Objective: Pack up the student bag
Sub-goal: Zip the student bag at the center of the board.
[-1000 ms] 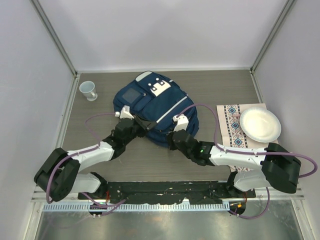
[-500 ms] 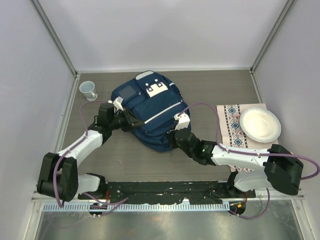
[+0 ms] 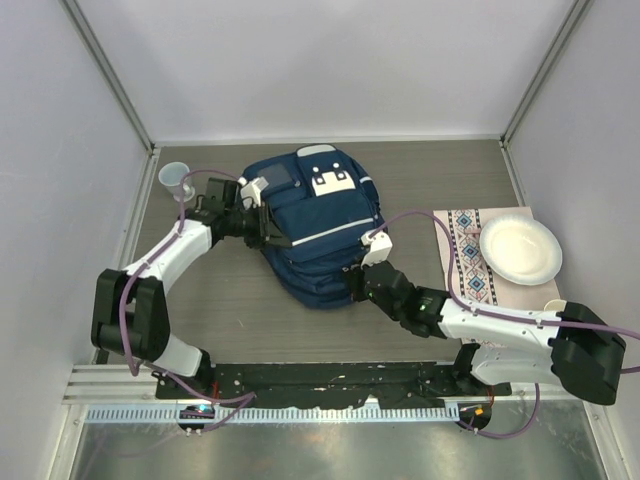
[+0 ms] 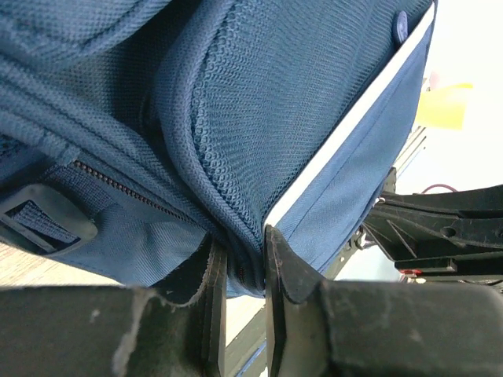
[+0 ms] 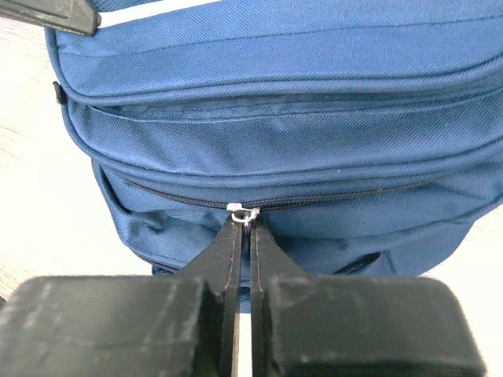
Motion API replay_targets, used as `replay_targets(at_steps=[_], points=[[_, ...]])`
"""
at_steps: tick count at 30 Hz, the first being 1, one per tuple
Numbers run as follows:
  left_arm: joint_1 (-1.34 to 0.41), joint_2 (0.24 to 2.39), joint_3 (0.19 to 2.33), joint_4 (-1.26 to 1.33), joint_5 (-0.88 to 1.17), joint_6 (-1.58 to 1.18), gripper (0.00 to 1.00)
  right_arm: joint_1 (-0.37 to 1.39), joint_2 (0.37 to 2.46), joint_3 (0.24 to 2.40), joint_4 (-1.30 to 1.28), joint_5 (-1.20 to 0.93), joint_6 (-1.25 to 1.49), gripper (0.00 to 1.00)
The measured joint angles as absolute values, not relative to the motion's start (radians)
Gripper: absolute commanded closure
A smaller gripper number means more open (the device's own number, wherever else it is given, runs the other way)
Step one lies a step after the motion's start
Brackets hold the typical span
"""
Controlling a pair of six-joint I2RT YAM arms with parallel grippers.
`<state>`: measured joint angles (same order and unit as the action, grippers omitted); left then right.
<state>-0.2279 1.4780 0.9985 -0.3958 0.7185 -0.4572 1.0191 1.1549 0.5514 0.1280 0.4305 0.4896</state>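
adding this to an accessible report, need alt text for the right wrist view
The right gripper is shut on the small metal zipper pull of a navy blue student bag, seen close up from the wrist. The bag's stacked zipped pockets fill the frame above, with pale table showing at the left.

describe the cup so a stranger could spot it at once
Find the big navy bag in the middle. To its left, near the far left corner of the table, stands a small pale cup. It is the only upright open vessel; the other white item, a plate, lies flat on the right.
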Motion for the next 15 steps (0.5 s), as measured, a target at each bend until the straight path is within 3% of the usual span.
replay_targets(at_steps=[6,8,9,15], points=[[-0.227,1.500,1.005,-0.383,0.711,-0.473,0.31,1.019,1.140,0.529,0.138,0.422,0.504,0.99],[-0.225,1.472,0.962,-0.327,0.693,-0.526,0.27,1.019,1.144,0.530,0.138,0.436,0.507,0.99],[-0.224,1.443,0.920,-0.285,0.672,-0.561,0.19,1.019,1.150,0.530,0.138,0.443,0.508,0.99],[-0.221,1.192,0.665,-0.165,0.513,-0.802,0.10,1.019,1.216,0.556,0.135,0.471,0.525,0.99]])
